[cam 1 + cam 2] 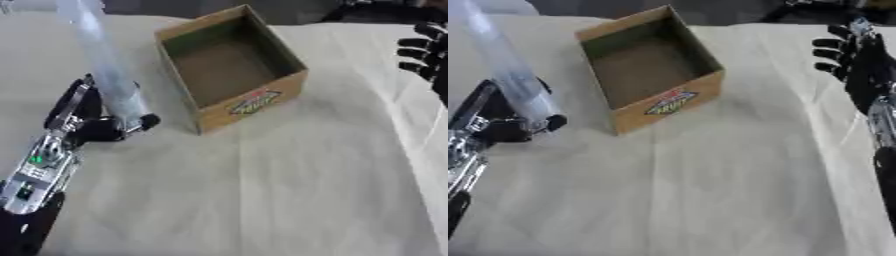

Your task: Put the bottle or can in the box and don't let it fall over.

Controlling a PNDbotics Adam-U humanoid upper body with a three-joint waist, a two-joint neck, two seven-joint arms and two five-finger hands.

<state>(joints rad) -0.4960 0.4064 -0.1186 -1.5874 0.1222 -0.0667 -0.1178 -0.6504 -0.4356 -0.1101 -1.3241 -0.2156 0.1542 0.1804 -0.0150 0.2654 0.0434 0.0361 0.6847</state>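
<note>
So the cardboard box [229, 67] sits open-topped on the cream cloth-covered table [289, 190], toward the far middle, turned so one corner points at the camera. Inside it's just bare brown floor and shadowed walls, nothing in there that I can see. There's a colourful label [255, 101] on the near outer wall, can't read it properly.

The bottle [103, 65] is outside the box, off to its left and apart from it. It's a tall, pale, see-through-looking thing, leaning with the top tipped away toward the far left edge. The left hand [92, 120] has it down at the bottom end, black fingers and thumb curled round the base, with the silver forearm running down into the lower left corner. Whether the bottle's bottom is touching the cloth or just off it, I can't tell.

The right hand [852, 57] is way over on the far right, well apart from the box, holding nothing, fingers spread and relaxed, pointing left-ish.
</note>
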